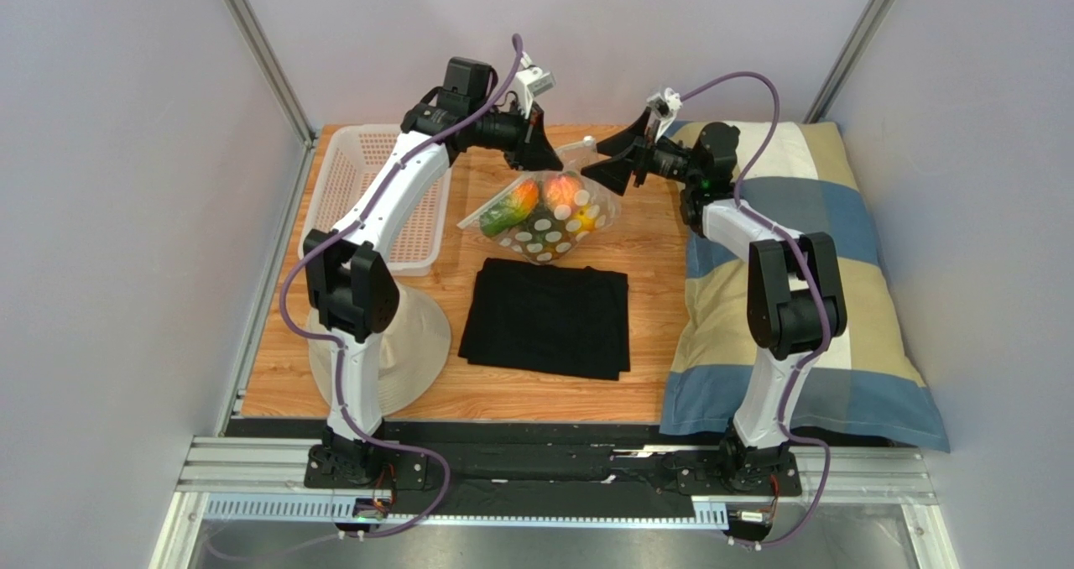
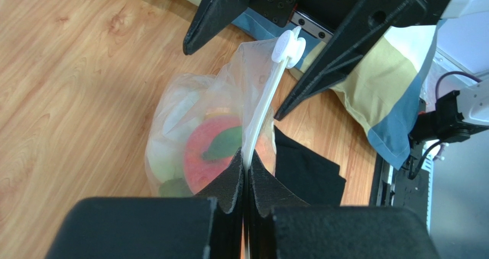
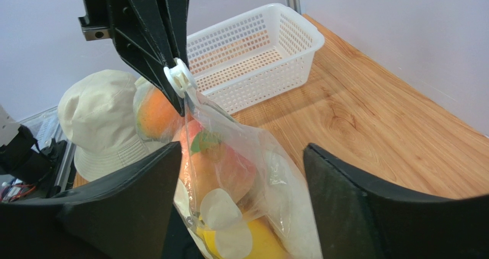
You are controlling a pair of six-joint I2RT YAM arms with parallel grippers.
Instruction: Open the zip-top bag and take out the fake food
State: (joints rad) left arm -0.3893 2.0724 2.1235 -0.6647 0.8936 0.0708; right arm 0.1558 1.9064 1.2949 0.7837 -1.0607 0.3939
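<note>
The left hand (image 2: 245, 176) is clamped tight on the zip strip (image 2: 261, 110) of the zip-top bag (image 1: 545, 223), held up over the surface (image 1: 643, 254) with the fake food (image 3: 212, 161) inside. The strip runs away to its white slider (image 2: 288, 47), just at the right hand (image 3: 241, 150), which is spread wide and is the nearer one to it.

Zip-top bag (image 1: 561, 225): clear, white polka dots. Cloth (image 1: 545, 317): black. Pillow (image 1: 819, 280): blue, beige and white checks.
</note>
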